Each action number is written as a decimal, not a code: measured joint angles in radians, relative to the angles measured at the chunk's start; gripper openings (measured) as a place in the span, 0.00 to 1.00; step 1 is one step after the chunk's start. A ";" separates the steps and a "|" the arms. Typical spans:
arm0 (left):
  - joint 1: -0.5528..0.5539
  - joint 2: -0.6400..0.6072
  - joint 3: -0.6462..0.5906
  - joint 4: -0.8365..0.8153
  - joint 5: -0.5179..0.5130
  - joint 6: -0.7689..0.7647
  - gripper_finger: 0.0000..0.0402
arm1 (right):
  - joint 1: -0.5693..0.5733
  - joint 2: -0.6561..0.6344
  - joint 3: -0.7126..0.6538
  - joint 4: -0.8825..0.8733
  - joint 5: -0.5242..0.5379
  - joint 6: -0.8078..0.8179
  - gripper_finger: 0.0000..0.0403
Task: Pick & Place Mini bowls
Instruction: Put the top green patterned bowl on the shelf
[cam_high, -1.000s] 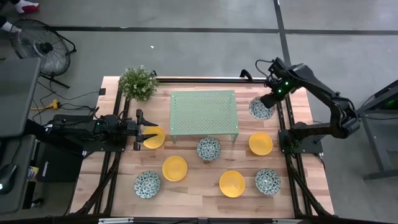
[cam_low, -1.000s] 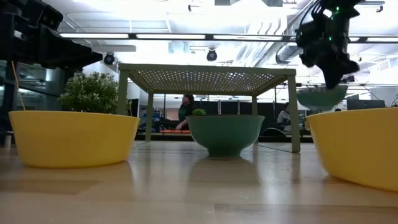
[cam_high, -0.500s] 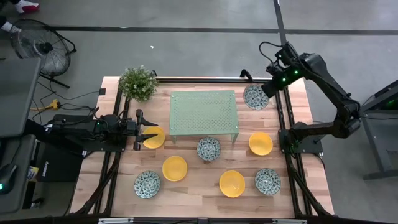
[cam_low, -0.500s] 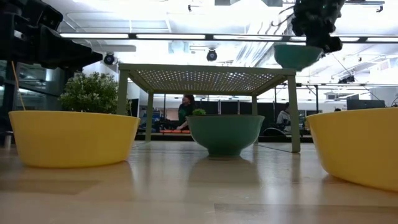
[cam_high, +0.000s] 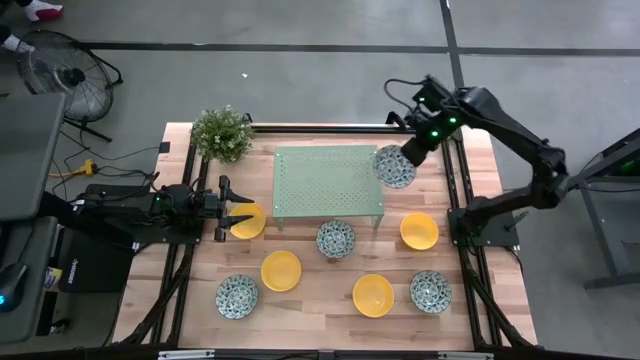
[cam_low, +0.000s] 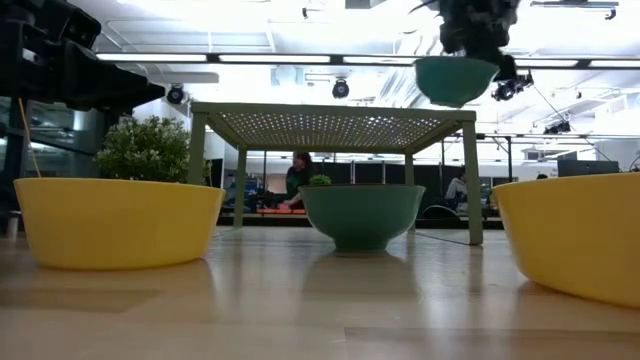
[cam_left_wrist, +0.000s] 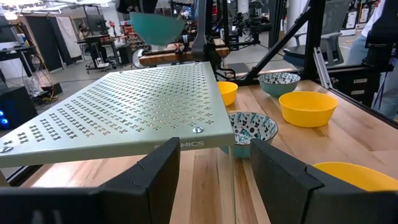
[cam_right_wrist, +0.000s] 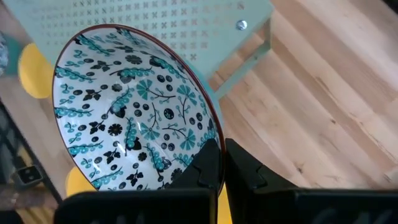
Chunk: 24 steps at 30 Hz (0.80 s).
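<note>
Right wrist view: right fingers (cam_right_wrist: 222, 163) pinch rim of white, blue-green patterned mini bowl (cam_right_wrist: 134, 106), held over pale green perforated stand (cam_high: 328, 182) corner. Advice: centre over stand, lower level, release gently. Left fingers (cam_high: 234, 210) open, beside plain yellow mini bowl (cam_high: 250, 221).

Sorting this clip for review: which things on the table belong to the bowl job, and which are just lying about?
Job things:
- patterned bowl, held up by the shut right gripper at the stand's corner
- three patterned bowls on the table
- four yellow bowls, one by the open left gripper
- green perforated stand

Lying about:
- leafy plant
</note>
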 joint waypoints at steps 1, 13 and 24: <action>0.000 0.000 0.000 0.000 0.000 0.000 0.47 | 0.016 0.025 0.016 0.000 0.002 0.000 0.00; 0.000 0.000 0.000 0.000 0.000 0.000 0.47 | 0.115 0.292 0.273 -0.036 0.000 0.008 0.00; 0.000 0.000 0.000 0.000 0.000 0.000 0.47 | 0.130 0.412 0.339 -0.070 0.037 0.062 0.00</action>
